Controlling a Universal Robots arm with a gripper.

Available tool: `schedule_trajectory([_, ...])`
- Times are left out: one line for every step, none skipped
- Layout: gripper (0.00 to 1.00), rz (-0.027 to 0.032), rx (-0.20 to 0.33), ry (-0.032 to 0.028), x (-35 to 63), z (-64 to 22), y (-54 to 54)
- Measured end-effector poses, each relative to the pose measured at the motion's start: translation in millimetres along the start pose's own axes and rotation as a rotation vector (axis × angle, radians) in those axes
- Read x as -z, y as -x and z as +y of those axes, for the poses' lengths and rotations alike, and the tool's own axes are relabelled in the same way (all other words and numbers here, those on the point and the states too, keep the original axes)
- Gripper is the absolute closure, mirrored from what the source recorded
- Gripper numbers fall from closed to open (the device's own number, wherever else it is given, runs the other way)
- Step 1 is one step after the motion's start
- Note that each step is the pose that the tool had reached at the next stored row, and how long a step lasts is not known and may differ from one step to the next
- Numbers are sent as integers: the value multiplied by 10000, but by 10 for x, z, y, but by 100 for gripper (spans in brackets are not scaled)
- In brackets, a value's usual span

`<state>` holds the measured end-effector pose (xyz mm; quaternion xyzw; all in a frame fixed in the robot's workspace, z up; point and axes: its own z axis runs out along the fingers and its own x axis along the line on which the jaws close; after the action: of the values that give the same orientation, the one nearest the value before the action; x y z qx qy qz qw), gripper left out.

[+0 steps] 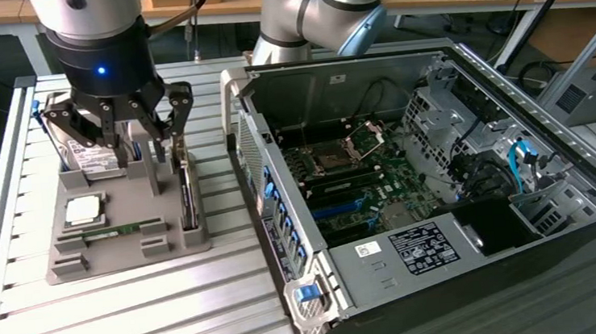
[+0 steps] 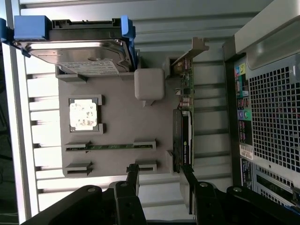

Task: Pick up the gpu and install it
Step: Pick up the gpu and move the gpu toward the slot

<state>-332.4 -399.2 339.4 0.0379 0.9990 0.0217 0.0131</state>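
- The gripper (image 1: pixel 129 153) (image 2: pixel 159 176) hangs over the gray tray (image 1: pixel 122 251) (image 2: pixel 122 126), jaws spread wide, holding nothing.
- The gpu (image 1: pixel 184 189) (image 2: pixel 183 126) stands on edge in a slot along the tray's edge nearest the computer case (image 1: pixel 324 92).
- A hard drive (image 2: pixel 79 54) occupies the tray's corner away from the case.

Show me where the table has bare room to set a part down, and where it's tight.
Bare slats fill the exterior view's lower left, below the grey tray. Tight: the tray itself, under the open pincer, and the slim gap between gpu and computer case.
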Motion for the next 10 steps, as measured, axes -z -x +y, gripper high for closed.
schedule_trajectory([52,0,0,0,-2,0,0])
schedule_trajectory([52,1,1,0,-4,0,1])
schedule_trajectory([52,0,0,0,-7,0,1])
schedule_trajectory([52,0,0,0,-10,0,1])
schedule_trajectory([52,0,0,0,-12,-1,1])
schedule_trajectory([52,0,0,0,-15,-1,1])
schedule_trajectory([52,0,0,0,-18,0,1])
schedule_trajectory([52,0,0,0,-21,-1,1])
schedule_trajectory([52,0,0,0,-23,-1,1])
schedule_trajectory([52,0,0,-1,-25,-1,2])
